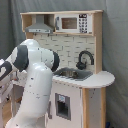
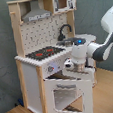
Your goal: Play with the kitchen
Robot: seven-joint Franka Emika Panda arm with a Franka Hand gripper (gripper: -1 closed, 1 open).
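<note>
One toy kitchen (image 2: 38, 64), white panels on a light-wood frame, standing on a wooden floor (image 2: 109, 94) against a grey curtain (image 2: 1, 48); it fills the middle and left of the second exterior view and the middle and right of the first exterior view.

Contents, left to right in the second exterior view:
- One grey hood (image 2: 36, 14) under the top shelf.
- One black hob (image 2: 45, 52) with red rings on the counter.
- One oven door (image 2: 67, 94) with one window, hinged at the bottom and tilted open toward the camera.
- One black faucet (image 2: 64, 31), curved, over one sink; the sink (image 1: 74, 74) shows best in the first exterior view.
- One small microwave (image 2: 62, 2) at top right.

One white robot arm (image 1: 34, 85), large in the first exterior view's left foreground, entering from the second exterior view's right. One gripper (image 2: 77, 68), pointing down just above the top edge of the open oven door, in front of the counter. I cannot tell if its fingers are together or apart.
</note>
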